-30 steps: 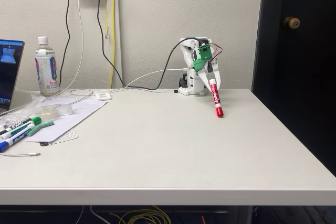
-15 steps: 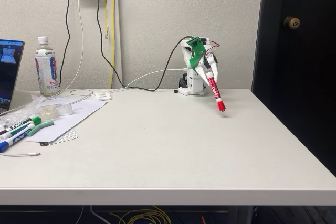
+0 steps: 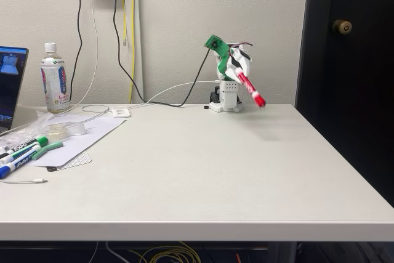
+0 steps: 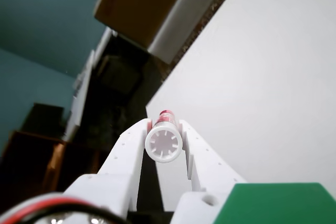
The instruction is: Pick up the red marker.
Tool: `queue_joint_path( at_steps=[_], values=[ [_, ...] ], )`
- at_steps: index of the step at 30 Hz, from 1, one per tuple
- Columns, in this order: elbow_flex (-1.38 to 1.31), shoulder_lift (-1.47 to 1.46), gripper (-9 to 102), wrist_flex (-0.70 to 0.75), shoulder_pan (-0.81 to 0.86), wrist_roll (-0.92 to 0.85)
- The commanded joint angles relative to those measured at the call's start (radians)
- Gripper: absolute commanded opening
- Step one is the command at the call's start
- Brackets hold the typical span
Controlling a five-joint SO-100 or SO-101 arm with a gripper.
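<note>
Fixed view: end effector (image 3: 242, 80) up in the air at the back of the worktop (image 3: 203, 170), near the arm's base, pinching the red marker (image 3: 249, 90). Marker well clear of the surface, tilted, cap end pointing down and right in this view, a bit motion-blurred. Far left of the worktop: green-capped markers (image 3: 38, 146) and a blue-capped marker (image 3: 13, 165) lying on white paper (image 3: 86, 135), plus a plastic bottle (image 3: 55, 78) and a laptop edge (image 3: 11, 84). None near the arm.

Wrist view: looking straight down the marker's axis. White butt end of the red marker (image 4: 164, 143) sits between the two white fingers (image 4: 128, 150), a sliver of red showing beyond it. Both fingers pressed against the barrel sides, no visible gap. Pale worktop (image 4: 262, 77) below at an angle, dark area past its edge.

Handling, as a judgement: light, rigid plastic, not fragile. Barrel is round and smooth, so it could roll or pivot in a two-point pinch, especially with the long cap end hanging out. The hold looks to sit near the butt end; nearer the middle of the barrel would balance better. Pick looks essentially done.
</note>
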Motion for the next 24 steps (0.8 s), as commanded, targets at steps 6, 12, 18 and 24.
queue_joint_path(
  at_steps=[6,12,18,24],
  values=[
    [-0.029,0.055,4,-0.1,0.127,0.206],
    [-0.026,0.083,4,-0.114,0.215,0.356],
    [-0.029,0.043,4,-0.1,0.236,0.426],
    [-0.037,0.005,4,-0.101,0.238,0.488]
  ],
)
